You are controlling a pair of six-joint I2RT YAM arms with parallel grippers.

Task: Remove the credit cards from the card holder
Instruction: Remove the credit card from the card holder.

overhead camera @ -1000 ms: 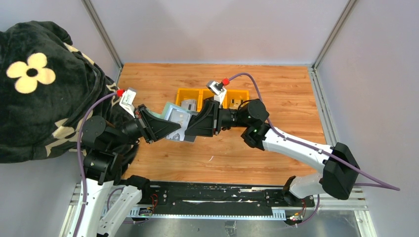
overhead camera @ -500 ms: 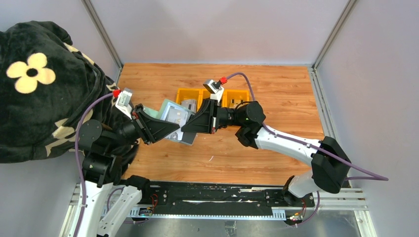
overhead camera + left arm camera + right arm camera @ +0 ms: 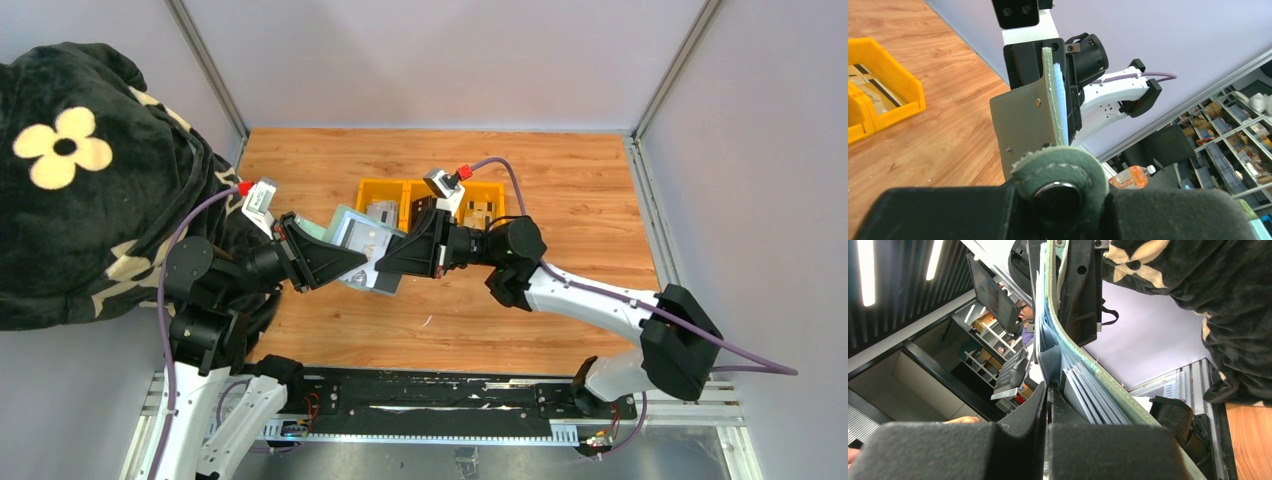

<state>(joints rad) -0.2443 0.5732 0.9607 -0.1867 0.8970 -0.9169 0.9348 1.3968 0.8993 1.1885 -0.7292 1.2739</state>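
– Up above the wooden surface (image 3: 560,200), between the two arms, that's where the card holder (image 3: 352,232) is. It's open and tilted, off the wood, with a pincer on either side. Anyone see how they've got it?

– Left pincer (image 3: 355,260) is clamped on it from the left. In its own wrist view the round sage-green snap tab (image 3: 1060,175) sits right between the fingers, and the holder's green panel stands edge-on past it, with a pale blue layer along its right side.

– And the right one?

– Right pincer (image 3: 380,268) comes in from the other side, and its tip is just beside the left one's. Its wrist view shows the fingers (image 3: 973,450) pressed together on the holder's inner edge, with a thin pale blue leaf running down into the slit between them. Can't tell if that leaf is a card or just a pocket, tbh.

– Any cards out?

– Behind the holder there's the yellow tray (image 3: 372,186) on the wood. A grey card (image 3: 381,211) lies in its left compartment and a tan card (image 3: 479,212) in the right one. The middle compartment is partly hidden behind the right wrist.
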